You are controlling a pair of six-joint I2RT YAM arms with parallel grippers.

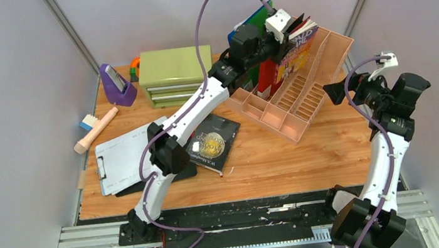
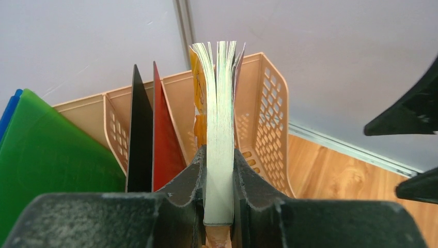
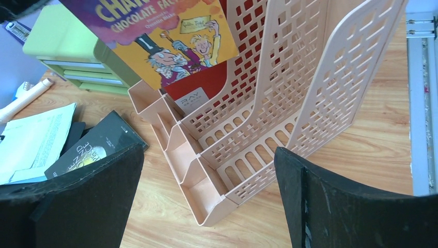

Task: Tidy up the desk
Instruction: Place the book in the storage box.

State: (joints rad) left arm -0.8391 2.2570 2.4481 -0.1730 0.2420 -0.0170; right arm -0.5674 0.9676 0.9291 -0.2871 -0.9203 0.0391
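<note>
Green drawer chest (image 1: 175, 72), peach file rack (image 1: 311, 97), black book (image 1: 213, 142), clipboard (image 1: 121, 156)

The worktop (image 1: 309, 151) is orange-brown wood-grain laminate, smooth with a faint sheen, edged by a bare metal rail (image 1: 86, 238). The rack (image 1: 319, 80) is smooth peach plastic, pierced with slots. The book (image 2: 219, 129) shows paper page edges and a glossy printed cover. The chest (image 1: 175, 66) looks matt green.

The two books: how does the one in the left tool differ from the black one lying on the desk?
The held book stands upright at the rack, clamped by the left tool; the black book lies flat on the desk. The held book has a bright yellow and purple cover; the black book is dark with a gold emblem. Both look like paperbacks.
</note>
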